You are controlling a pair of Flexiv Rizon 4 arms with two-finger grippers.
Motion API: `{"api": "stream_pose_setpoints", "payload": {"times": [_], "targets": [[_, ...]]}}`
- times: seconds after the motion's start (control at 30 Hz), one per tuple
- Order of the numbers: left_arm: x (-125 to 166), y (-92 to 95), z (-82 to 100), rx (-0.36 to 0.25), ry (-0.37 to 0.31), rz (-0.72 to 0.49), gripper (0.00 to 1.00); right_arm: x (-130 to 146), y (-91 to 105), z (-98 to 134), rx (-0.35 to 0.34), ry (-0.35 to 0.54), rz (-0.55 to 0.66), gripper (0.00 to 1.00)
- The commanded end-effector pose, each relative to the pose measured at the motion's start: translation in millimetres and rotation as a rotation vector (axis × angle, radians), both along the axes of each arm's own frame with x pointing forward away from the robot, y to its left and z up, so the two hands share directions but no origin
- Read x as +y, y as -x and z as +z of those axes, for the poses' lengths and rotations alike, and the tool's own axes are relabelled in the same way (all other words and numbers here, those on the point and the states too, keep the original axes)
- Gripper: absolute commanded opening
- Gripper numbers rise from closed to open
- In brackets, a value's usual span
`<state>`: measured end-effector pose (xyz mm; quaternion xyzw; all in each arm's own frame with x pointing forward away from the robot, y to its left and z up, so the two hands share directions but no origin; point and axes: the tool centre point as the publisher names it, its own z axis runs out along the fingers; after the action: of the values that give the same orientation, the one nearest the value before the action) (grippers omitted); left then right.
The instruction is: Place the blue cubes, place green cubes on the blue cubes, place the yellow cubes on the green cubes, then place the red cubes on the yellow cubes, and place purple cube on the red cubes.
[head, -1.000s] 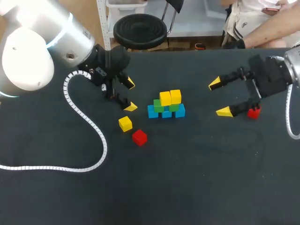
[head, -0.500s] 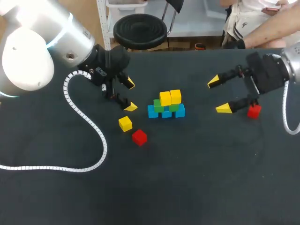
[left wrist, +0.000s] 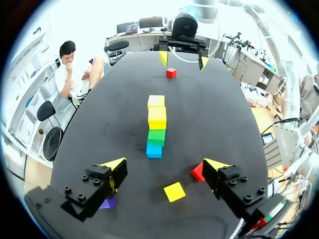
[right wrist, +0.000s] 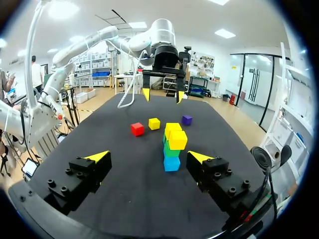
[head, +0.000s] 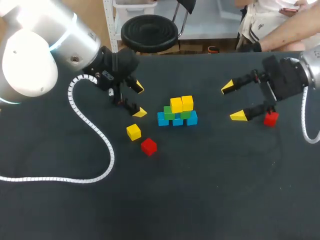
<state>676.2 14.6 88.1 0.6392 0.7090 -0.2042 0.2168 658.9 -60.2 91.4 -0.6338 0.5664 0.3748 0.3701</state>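
The left gripper (head: 139, 101) holds its two yellow-tipped fingers wide apart, with nothing between them. It hangs over the black table (head: 210, 190) at 9 o'clock from the pile of cubes (head: 177, 112). In the left wrist view a purple cube (left wrist: 107, 203) peeks out from under one finger. A loose yellow cube (left wrist: 174, 191) lies on the table below the gap, and a red cube (left wrist: 198, 172) sits just beside the other finger.

The right gripper (head: 233, 102) also has its fingers wide apart and holds nothing. It is at 3 o'clock from the pile. The other red cube (head: 271, 119) sits at 4 o'clock from this gripper, just beside one finger.

The pile has three blue cubes (head: 177, 121) in a row at the bottom. Two green cubes (head: 185, 114) sit on them, and two yellow cubes (head: 176, 105) sit on the green ones. From the pile, the loose yellow cube is at 8 o'clock and the red cube at 7 o'clock. A curly white cable (head: 112, 160) lies on the table, farther out at 8 o'clock.
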Motion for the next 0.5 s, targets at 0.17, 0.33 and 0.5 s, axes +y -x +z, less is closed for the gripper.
{"api": "stream_pose_setpoints", "payload": {"times": [0.17,0.33,0.5], "targets": [[21.2,27.9,-4.6,-0.086,-0.018,0.062,1.00,0.0,0.4,-0.2,-0.001,-0.001,-0.001,1.00],[47.8,40.8,-9.5,-0.083,-0.046,0.144,1.00,0.0,0.4,-0.2,-0.001,-0.001,-0.001,1.00],[70.8,48.2,-17.0,-0.052,-0.063,0.243,1.00,0.0,0.4,-0.2,-0.001,-0.001,-0.001,1.00]]}}
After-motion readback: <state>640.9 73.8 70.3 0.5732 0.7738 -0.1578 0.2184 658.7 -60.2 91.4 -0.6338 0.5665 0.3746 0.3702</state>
